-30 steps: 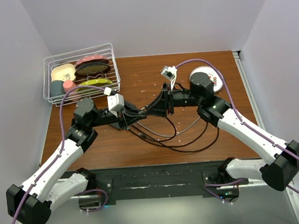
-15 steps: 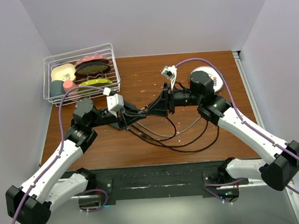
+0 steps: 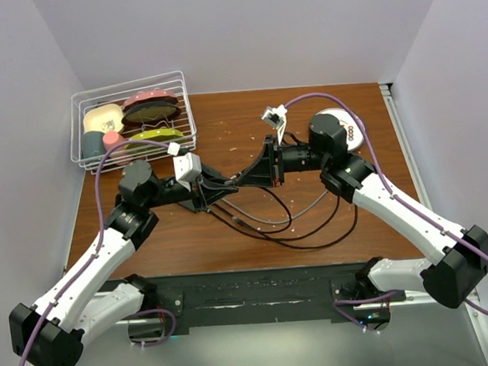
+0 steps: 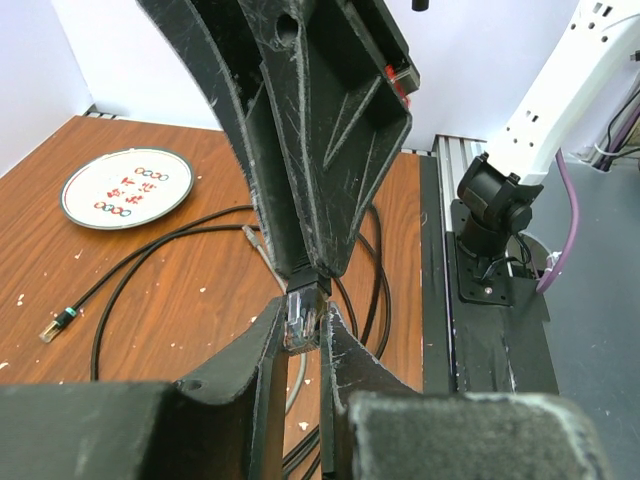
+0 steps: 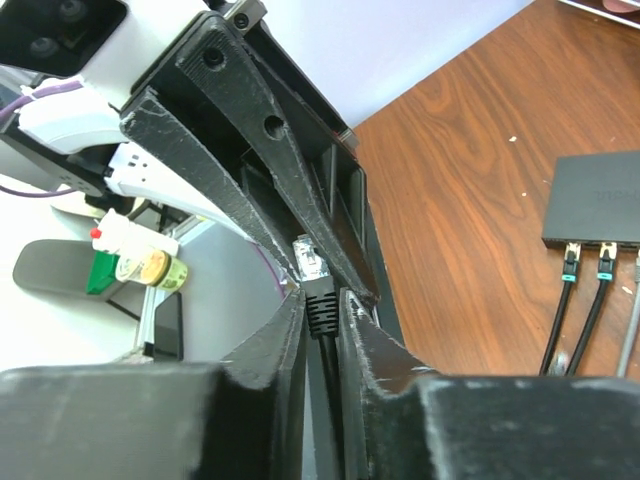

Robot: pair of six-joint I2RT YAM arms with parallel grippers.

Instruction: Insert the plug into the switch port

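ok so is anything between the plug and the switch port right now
Yes: the left gripper is clamped over the clear tip of the plug, the end that must go in, while the right gripper holds the black boot behind it. The switch lies aside on the table, cables already in some ports.

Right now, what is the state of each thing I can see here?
Plug: held in the air, not inserted.
Left pincer: shut on the plug's clear tip.
Right pincer: shut on the plug's black boot.
Switch: lying flat, at least two cables plugged in.
Loose cable end: lying unplugged.
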